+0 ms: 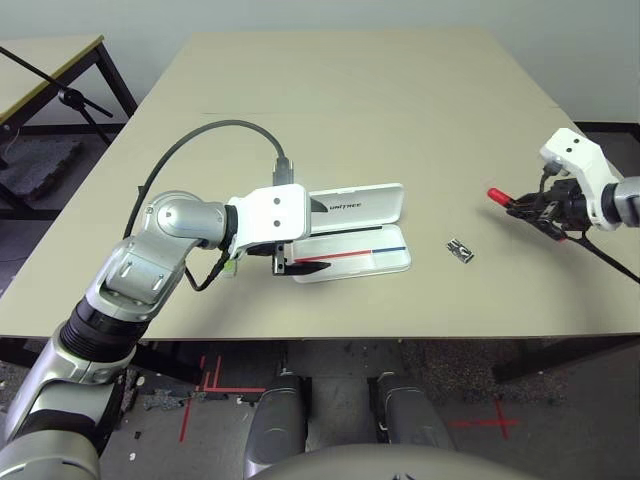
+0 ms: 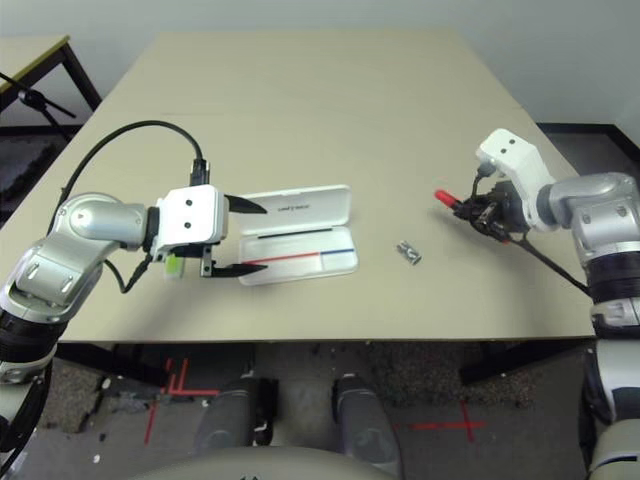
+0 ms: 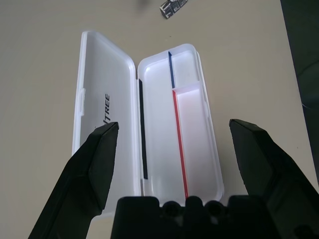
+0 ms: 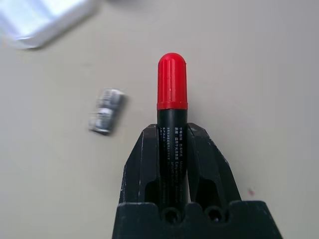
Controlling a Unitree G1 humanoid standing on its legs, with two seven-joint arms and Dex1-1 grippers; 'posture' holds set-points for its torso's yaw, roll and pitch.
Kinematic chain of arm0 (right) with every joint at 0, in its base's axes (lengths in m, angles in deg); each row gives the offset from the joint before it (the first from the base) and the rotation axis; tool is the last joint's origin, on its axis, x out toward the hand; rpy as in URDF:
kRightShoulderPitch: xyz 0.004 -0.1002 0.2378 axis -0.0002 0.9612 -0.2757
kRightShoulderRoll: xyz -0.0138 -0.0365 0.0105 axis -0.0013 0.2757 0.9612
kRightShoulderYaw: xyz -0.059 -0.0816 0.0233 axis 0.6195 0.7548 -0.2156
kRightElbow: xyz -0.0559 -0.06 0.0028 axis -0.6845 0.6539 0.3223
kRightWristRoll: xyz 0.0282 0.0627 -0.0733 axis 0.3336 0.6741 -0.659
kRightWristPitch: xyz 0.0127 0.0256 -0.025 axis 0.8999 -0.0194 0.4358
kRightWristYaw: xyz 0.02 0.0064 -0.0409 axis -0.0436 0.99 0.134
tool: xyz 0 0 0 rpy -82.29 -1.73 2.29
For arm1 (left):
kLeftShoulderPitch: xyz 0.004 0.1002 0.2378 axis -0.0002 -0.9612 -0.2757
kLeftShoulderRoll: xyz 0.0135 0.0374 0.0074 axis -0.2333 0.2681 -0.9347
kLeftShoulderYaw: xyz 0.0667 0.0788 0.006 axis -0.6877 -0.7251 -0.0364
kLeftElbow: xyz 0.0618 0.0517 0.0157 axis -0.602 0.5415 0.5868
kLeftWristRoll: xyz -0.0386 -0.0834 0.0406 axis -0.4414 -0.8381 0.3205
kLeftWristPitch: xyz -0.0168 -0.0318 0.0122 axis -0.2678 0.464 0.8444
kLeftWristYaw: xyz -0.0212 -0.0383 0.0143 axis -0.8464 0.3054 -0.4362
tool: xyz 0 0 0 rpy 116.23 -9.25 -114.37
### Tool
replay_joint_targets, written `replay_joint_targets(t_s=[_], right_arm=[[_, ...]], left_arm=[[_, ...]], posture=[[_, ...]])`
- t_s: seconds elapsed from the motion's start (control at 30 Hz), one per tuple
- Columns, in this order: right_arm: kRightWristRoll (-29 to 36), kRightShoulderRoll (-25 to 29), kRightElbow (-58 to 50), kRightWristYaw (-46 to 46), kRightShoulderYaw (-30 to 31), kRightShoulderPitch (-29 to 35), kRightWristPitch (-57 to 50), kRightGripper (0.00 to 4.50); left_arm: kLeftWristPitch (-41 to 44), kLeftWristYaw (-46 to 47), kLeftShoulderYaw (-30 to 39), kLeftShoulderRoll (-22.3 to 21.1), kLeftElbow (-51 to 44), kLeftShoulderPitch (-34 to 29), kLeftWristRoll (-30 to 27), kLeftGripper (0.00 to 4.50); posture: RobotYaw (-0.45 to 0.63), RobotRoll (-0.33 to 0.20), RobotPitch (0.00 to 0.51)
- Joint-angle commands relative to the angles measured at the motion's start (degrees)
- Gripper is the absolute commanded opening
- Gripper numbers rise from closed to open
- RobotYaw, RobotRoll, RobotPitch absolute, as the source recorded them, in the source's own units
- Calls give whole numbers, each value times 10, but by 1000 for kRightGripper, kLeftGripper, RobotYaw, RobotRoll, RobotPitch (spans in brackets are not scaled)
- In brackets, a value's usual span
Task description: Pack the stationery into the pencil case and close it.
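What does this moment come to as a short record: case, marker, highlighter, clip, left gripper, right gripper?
pencil case: open, tray bare
red-capped marker: between the right gripper's fingers
lime-green highlighter: on the table, by the left gripper, outside the case
black-and-silver clip: on the table, between the case and the right gripper
left gripper: open, over the case, holding nothing
right gripper: shut on the marker
still to pack: marker, highlighter, clip; then close the lid

robotics lab or workshop, bare long table (image 1: 350, 90), red floor tape (image 1: 232, 389)
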Motion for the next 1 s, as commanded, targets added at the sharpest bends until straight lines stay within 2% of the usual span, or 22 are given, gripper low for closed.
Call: replay_joint_targets(t_s=[0.03, 0.37, 0.67, 1.0], right_arm=[[0, 9, -39, 41, 17, 2, 25, 508], [-34, -33, -108, 81, 78, -48, 61, 508], [-50, -128, -124, 51, 112, -100, 35, 508], [-60, -219, -114, 22, 146, -107, 56, 508]], left_arm=[[0, -1, -7, -9, -4, -7, 4, 4500], [-7, -3, -2, -36, -9, -25, 5, 4500], [-1, 4, 3, -46, -20, -36, 5, 4500], [10, 19, 0, -42, -31, -42, 7, 4500]], posture=[[72, 0, 60], [101, 0, 71], [131, 0, 76], [159, 0, 73]])
